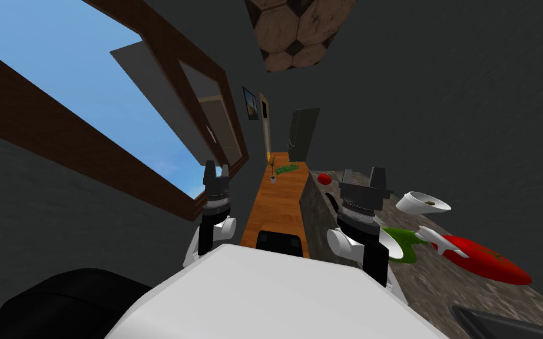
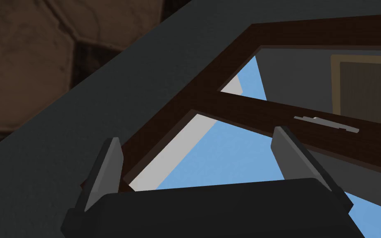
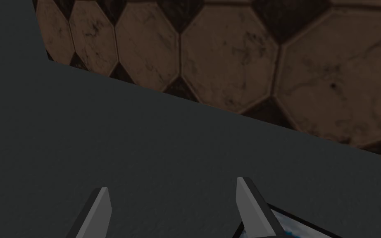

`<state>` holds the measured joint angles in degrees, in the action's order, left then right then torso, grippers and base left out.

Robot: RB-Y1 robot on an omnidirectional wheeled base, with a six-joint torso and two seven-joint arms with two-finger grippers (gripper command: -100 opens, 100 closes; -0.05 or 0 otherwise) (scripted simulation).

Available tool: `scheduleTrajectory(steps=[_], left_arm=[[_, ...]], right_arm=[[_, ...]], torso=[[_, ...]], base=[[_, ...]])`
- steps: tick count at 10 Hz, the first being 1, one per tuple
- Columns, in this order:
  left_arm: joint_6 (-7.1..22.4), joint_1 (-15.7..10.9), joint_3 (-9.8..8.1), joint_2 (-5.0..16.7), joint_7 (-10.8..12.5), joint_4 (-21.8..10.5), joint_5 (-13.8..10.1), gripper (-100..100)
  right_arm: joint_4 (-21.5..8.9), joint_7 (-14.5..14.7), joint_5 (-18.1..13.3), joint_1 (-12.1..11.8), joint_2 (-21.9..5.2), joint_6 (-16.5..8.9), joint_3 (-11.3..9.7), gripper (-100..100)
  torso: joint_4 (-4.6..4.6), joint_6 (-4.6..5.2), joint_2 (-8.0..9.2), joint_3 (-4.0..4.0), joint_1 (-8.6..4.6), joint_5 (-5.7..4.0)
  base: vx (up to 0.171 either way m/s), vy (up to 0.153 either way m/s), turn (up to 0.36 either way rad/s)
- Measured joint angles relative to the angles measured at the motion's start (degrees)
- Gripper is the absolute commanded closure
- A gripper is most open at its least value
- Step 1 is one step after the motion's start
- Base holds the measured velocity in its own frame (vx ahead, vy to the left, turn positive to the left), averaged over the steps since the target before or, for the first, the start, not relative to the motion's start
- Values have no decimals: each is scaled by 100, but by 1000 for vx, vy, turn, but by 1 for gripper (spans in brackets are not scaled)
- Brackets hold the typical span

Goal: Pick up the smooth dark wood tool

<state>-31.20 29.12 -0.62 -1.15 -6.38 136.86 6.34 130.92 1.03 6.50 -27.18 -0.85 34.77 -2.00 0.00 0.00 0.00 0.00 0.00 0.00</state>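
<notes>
A thin dark curved thing [image 1: 331, 202] lies on the speckled stone counter [image 1: 441, 294], half hidden behind my right arm; I cannot tell whether it is the dark wood tool. My right gripper [image 1: 363, 174] is raised above the counter's near-left edge, pointing away from it, and its fingers stand open [image 3: 173, 184] with nothing between them. My left gripper [image 1: 216, 168] is held up by the window wall on the left, also open [image 2: 196, 134] and empty.
On the counter lie a small red thing [image 1: 324, 178], a white bowl [image 1: 422, 203], a green dish [image 1: 403, 241], a white utensil [image 1: 444, 242] and a large red tomato [image 1: 488, 262]. A strip of orange wood floor [image 1: 276, 206] runs ahead to a small potted plant [image 1: 272, 172].
</notes>
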Motion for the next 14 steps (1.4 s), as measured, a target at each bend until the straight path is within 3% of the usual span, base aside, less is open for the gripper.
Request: scheduleTrajectory(steps=[5,9,10,14], left_arm=[[0,1,0,0,0,0,0,0],[0,1,0,0,0,0,0,0],[0,1,0,0,0,0,0,0],[0,1,0,0,0,0,0,0]], right_arm=[[116,-162,374,-246,-535,-356,176,-100],[342,-400,956,-635,-780,-1013,406,-100],[401,-504,1127,-807,-856,-1148,496,-100],[568,-744,1619,-1132,-984,-1651,712,-100]], torso=[[-6,0,-25,-14,-6,-1],[-10,0,-42,-24,-9,-2],[-10,0,-44,-26,-10,-2],[-6,0,-25,-15,-5,-1]], base=[[59,-9,28],[106,-25,41],[73,-20,11],[67,-14,21]])
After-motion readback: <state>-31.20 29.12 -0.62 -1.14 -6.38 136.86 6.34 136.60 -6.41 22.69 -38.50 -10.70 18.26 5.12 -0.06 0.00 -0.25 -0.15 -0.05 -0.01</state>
